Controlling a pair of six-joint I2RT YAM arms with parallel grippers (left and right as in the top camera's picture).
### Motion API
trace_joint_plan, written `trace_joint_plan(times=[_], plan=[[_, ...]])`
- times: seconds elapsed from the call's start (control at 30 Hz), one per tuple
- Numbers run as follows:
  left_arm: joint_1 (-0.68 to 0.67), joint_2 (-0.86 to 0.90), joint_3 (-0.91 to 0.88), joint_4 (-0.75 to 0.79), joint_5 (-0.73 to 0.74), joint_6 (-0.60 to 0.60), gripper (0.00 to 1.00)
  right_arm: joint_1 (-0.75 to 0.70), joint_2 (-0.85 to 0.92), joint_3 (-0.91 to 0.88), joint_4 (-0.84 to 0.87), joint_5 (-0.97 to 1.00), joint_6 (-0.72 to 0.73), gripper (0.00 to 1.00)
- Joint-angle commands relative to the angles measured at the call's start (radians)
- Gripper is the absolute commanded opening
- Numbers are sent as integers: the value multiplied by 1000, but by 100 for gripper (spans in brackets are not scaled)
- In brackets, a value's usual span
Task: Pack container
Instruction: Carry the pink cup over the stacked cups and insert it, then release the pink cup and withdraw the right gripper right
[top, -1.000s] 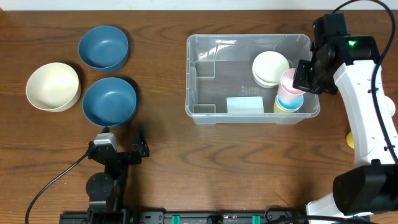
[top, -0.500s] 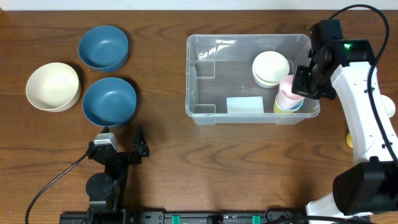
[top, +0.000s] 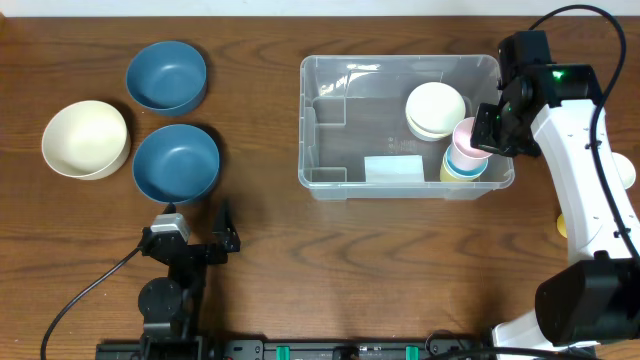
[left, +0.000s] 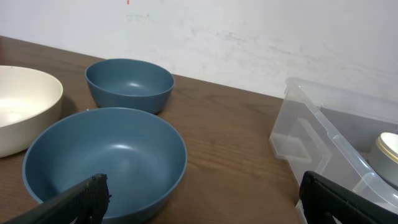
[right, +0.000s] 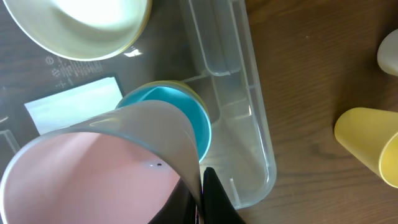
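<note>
A pink cup (top: 466, 137) is pinched by the right hand (right: 200, 196) over the blue cup (right: 180, 112) in the container (top: 400, 58). It is best centred before release; the left hand (left: 205, 202) is spread open.

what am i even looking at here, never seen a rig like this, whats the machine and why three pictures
Two robot arms work at a wooden table. One picture looks down from above; the other two come from a small camera on each arm's wrist. The left gripper is open and empty, facing a near blue bowl, a far blue bowl and a cream bowl. The right gripper pinches the rim of a pink cup right by a blue cup nested in a yellow one, inside the clear container. Stacked cream bowls sit in there too. Another yellow cup lies outside.
</note>
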Motion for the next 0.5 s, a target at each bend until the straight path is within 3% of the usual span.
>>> trace_joint_plan(times=[0.0,0.07,0.13,0.23,0.47], plan=[[2,-6,-23,-25,-1,-9,98,-2,3,-6,1,19,13,16],[2,-6,-23,-25,0,-9,98,-2,3,-6,1,19,13,35],[2,-6,-23,-25,-1,-9,98,-2,3,-6,2,18,13,43],[2,-6,-23,-25,-1,-9,98,-2,3,-6,6,18,13,43],[2,-6,-23,-25,-1,-9,98,-2,1,24,8,-53,-28,32]])
